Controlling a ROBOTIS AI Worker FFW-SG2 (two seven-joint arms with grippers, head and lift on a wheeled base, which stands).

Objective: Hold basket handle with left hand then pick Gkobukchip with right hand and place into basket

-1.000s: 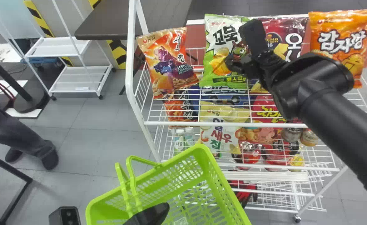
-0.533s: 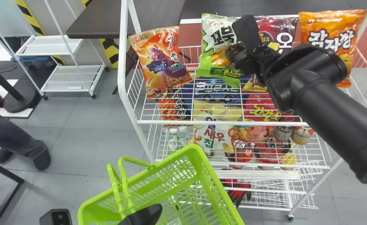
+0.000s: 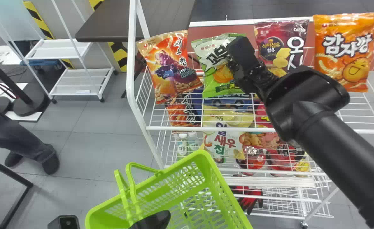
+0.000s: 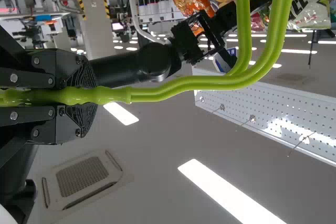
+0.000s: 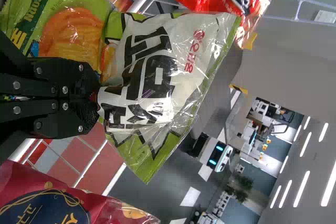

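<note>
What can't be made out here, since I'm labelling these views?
- Basket, near part: cut off by the head view's bottom edge.
- Gkobukchip, pinched spot: hidden by the right gripper in the right wrist view.
- Handle, gripped stretch: hidden by the left gripper in the left wrist view.
- Maroon bag, lower part: behind the right arm, head view.

floor: grey tiles [image 3: 91,143] | furniture: dark table [image 3: 110,24] near white wheeled cart [image 3: 58,50] | ceiling: bright light strips [image 4: 231,192] (a grilled vent [image 4: 84,177] too)
</note>
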